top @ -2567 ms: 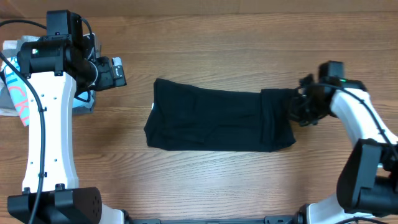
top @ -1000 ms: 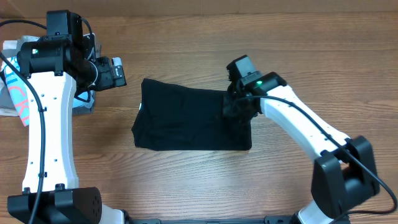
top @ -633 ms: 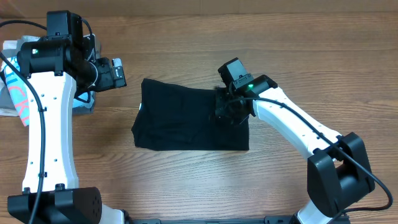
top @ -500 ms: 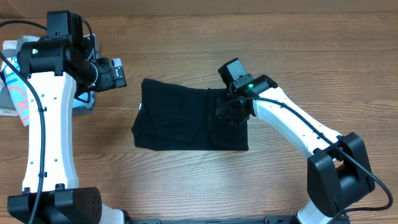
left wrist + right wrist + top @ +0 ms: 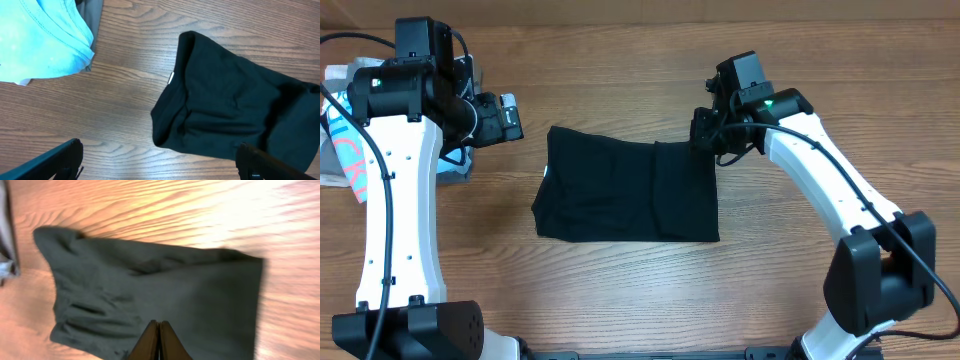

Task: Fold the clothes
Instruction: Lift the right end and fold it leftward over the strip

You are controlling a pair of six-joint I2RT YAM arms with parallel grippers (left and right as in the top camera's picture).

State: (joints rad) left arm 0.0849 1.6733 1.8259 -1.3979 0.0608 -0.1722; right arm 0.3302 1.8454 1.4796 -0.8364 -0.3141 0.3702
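Observation:
The black T-shirt lies flat on the wooden table, its right end folded over onto itself, with the small white neck tag at its left edge. It also shows in the left wrist view and the right wrist view. My right gripper is shut and empty, hovering over the shirt's upper right corner; its closed fingers point at the fabric. My left gripper is open and empty, held above the table to the left of the shirt, its fingers spread wide.
A light-blue T-shirt lies at the table's left edge, under the left arm, and shows in the left wrist view. A grey shirt lies under it. Bare wood surrounds the black shirt.
My right gripper carried the shirt's right end leftward over the body, let it go and lifted back up to the right. The shirt is shorter now. The left arm has not moved.

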